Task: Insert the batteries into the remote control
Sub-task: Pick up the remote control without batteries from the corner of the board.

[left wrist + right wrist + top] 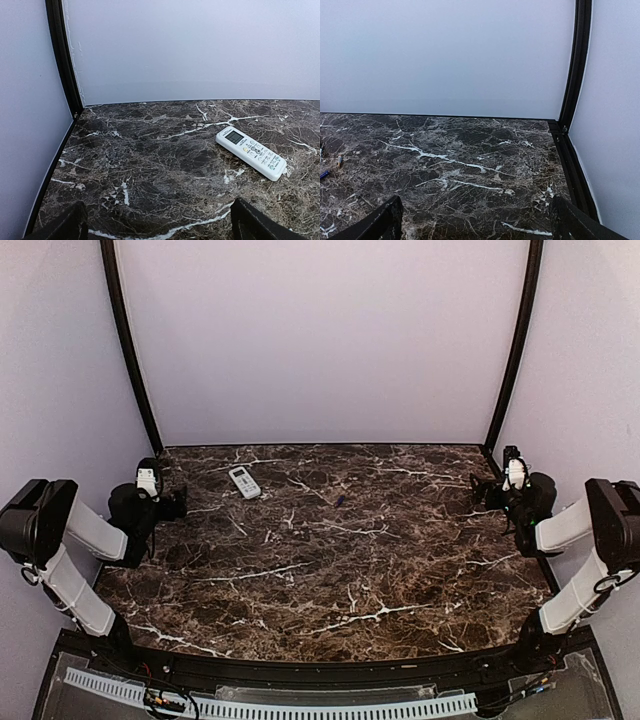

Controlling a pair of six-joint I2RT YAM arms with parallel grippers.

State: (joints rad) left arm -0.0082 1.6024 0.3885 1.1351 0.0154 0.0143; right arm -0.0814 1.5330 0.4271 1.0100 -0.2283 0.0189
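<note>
Top external, 2 arms (88,532) folded outward, left end effector (175,504) spread wide, right end effector (483,490) likewise

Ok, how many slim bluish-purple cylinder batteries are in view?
2, lying apart on the dark marble table, right of the white plastic remote control: one bluish battery at the right wrist view's left edge, one paler, less certain, just beyond. More may be hidden.

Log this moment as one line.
left gripper: open, empty | right gripper: open, empty | remote control: face up, untouched | battery: loose, right of remote
</note>
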